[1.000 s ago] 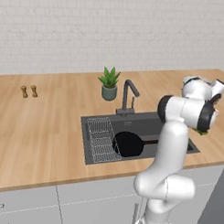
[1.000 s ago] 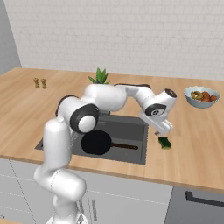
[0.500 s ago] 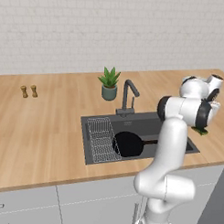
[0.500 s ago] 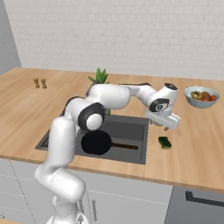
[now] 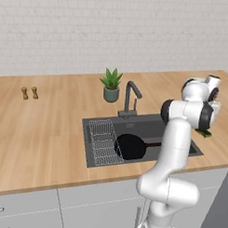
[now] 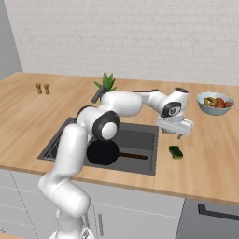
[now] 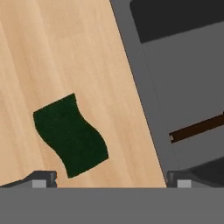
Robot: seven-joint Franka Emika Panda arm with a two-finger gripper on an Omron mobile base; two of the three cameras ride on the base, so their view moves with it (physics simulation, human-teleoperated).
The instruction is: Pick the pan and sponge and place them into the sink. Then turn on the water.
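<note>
Gripper [image 6: 179, 136] released wide, empty, hovering above sponge [image 7: 70, 135]. Pan [image 5: 131, 146] already in sink [image 5: 148, 124]. Risk: off-centre descent, fingers nudging sponge aside or pinching only a corner.

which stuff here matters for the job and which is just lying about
Job: pan, sponge, sink, faucet, open pincer.
Lying about: plant, fruit bowl, shakers.

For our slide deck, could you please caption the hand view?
Open fingers hover above the green sponge on the wooden counter, beside the sink holding the pan handle.
</note>
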